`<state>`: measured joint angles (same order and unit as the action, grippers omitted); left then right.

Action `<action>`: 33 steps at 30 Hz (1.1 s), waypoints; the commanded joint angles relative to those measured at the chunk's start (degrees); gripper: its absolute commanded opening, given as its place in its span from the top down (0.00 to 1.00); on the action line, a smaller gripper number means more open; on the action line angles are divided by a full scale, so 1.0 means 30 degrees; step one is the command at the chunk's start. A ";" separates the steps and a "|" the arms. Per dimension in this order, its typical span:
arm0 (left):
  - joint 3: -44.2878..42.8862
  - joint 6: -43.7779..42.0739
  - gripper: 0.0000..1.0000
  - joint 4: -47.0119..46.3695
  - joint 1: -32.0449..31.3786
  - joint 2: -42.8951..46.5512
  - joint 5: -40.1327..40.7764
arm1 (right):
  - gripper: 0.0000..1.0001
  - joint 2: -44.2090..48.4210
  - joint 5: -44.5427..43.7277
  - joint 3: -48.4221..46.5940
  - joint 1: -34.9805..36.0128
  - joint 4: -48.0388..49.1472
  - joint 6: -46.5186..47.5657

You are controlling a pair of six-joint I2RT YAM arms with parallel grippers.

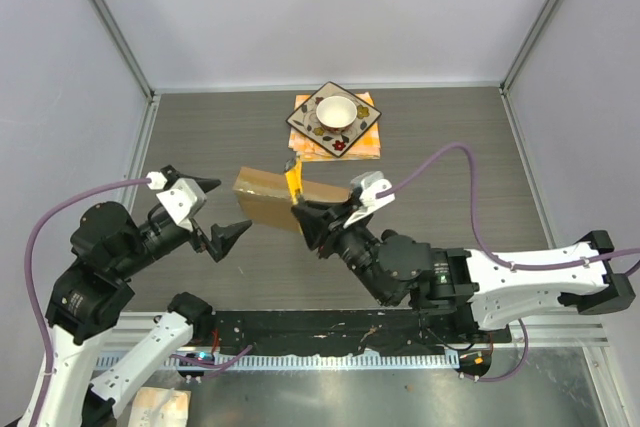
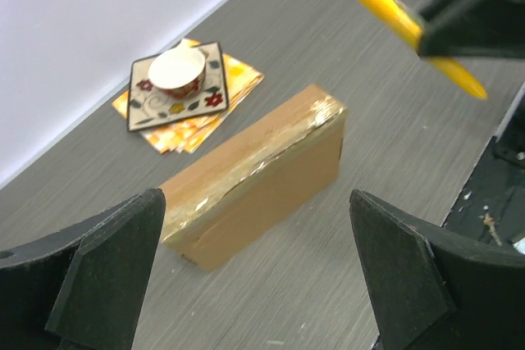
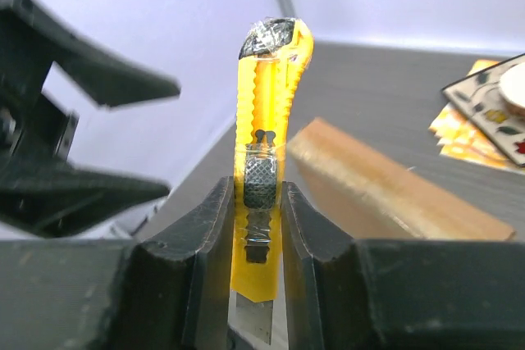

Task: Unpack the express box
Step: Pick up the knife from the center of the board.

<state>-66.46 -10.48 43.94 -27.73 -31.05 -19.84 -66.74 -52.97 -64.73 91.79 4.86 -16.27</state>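
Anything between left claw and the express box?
Nothing, just bare table between the open left claw and the express box; the left wrist view shows it best.

Cannot see the right end of the express box (image 1: pixel 262 199) from above, covered by the right gripper (image 1: pixel 300 209) and the yellow knife (image 1: pixel 292 179) clamped in it. Can follow the knife's lower end in the right wrist view, in front of the fingers (image 3: pixel 197 252) and just above the bottom edge. Cannot make out the left gripper (image 3: pixel 139 137) there beyond a blurred dark shape, nor more than a corner of the patterned plate (image 3: pixel 492 108), cropped at the right. Cannot name the tan thing (image 1: pixel 160 409) cropped at the top view's bottom edge.
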 commanded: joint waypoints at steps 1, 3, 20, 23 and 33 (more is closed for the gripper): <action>-0.0933 0.2377 0.00 -0.1815 0.0101 -0.0578 -0.2784 | 0.95 -0.0223 -0.4190 0.0071 0.0048 0.4172 0.3103; -0.0847 0.3398 0.00 -0.2078 0.0101 -0.0608 -0.3318 | 0.95 -0.0544 -0.4899 0.0364 0.0077 0.7031 0.3780; 0.1174 0.7302 0.00 -0.4599 0.0101 -0.0872 -0.5956 | 0.96 -0.5848 -0.6748 -0.0952 0.1630 2.4538 1.4505; 0.1584 0.7360 0.00 -0.4511 0.0101 -0.0579 -0.6483 | 0.97 -0.5995 -0.6543 -0.1128 0.1631 2.4979 1.4565; 0.1790 0.9933 0.08 -0.6645 0.0101 -0.1545 -0.8297 | 0.98 -0.6669 -0.6162 -0.1333 0.1689 2.4863 1.3392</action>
<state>-61.04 13.47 30.63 -27.73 -34.09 -39.94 -85.71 -71.92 -66.22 96.42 74.15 24.95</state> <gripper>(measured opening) 0.926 0.294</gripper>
